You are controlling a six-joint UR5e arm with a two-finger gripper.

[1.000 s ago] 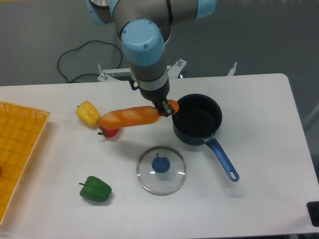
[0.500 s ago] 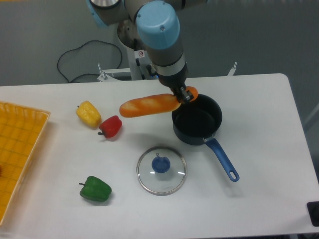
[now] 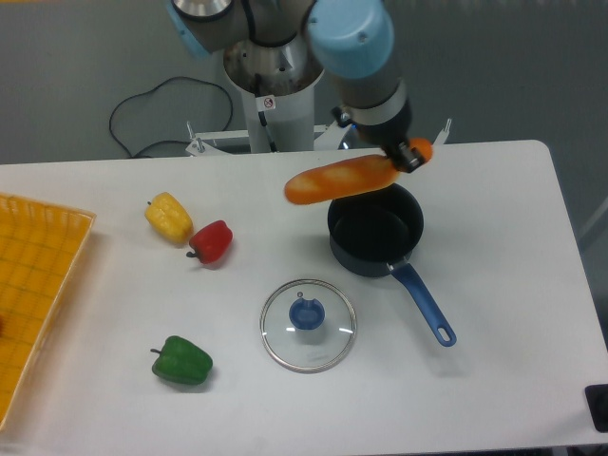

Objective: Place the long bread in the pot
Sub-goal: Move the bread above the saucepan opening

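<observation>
Overhead, a white tabletop [image 3: 494,380] carries a yellow mesh tray [image 3: 28,285] at nine o'clock. Near the centre sits the dark navy pot [image 3: 375,231], its blue handle pointing toward five o'clock. Held in the air above the pot's rim at eleven o'clock, the long bread [image 3: 344,179] is clamped near its right end by the claw [image 3: 403,158]. A glass lid [image 3: 307,324] lies at six o'clock, with a green pepper [image 3: 181,361], red pepper [image 3: 211,241] and yellow pepper [image 3: 168,217] toward eight and nine o'clock.

A single fixed camera looks down steeply from the front of the white counter [image 3: 494,380] toward the arm's base [image 3: 275,104] at the far edge, at middling range, taking in nearly the whole top and grey floor beyond.
</observation>
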